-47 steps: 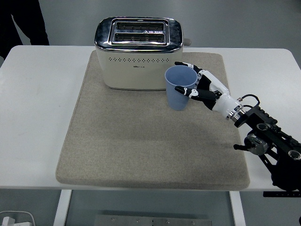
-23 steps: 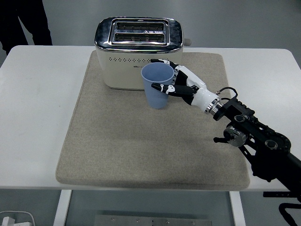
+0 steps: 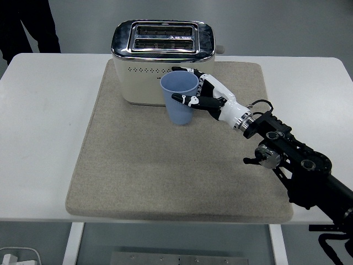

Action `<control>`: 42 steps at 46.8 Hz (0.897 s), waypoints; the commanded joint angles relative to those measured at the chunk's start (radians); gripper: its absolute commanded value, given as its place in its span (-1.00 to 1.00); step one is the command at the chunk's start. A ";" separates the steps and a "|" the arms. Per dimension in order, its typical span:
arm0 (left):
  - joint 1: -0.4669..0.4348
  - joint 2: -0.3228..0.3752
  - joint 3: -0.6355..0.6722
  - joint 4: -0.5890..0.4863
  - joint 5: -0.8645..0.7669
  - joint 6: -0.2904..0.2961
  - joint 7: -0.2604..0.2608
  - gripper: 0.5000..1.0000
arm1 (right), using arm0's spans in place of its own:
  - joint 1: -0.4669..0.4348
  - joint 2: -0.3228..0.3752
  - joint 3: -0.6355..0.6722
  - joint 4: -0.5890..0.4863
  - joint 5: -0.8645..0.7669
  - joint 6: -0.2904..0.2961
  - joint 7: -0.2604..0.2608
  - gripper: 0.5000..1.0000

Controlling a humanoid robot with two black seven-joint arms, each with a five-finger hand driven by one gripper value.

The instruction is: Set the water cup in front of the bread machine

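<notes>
holding the cup [image 3: 179, 101] in my right hand [image 3: 205, 97], i see the fingers [image 3: 186, 100] wrapped round its right side, thumb across the front wall and the others curled behind near the rim. the cup is upright and blue, over the mat [image 3: 165, 165] just in front of the toaster [image 3: 162, 61], toward its right half; whether its base touches the mat i cannot tell. my right arm reaches in from the lower right across the mat. a person's dark clothing [image 3: 27, 25] shows at the top left.
</notes>
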 commanded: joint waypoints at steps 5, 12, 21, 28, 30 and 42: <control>0.000 0.000 0.000 0.000 0.000 0.000 0.000 1.00 | -0.008 0.000 0.000 -0.001 -0.009 -0.013 0.000 -0.36; 0.000 0.000 0.000 0.000 0.000 0.000 0.000 1.00 | -0.017 0.000 0.000 0.000 -0.010 -0.014 0.001 -0.36; 0.000 0.000 0.000 0.000 0.000 0.000 0.000 1.00 | -0.030 0.000 0.000 0.002 -0.012 -0.036 0.003 -0.36; 0.000 0.000 0.000 0.000 0.000 0.000 0.000 1.00 | -0.042 0.000 0.001 0.006 -0.016 -0.054 0.006 -0.36; 0.000 0.000 0.000 0.000 0.000 0.000 0.000 1.00 | -0.047 0.000 0.001 0.011 -0.023 -0.060 0.006 -0.36; 0.000 0.000 0.000 0.000 0.000 0.000 0.000 1.00 | -0.093 0.000 0.009 0.037 -0.029 -0.099 0.011 -0.36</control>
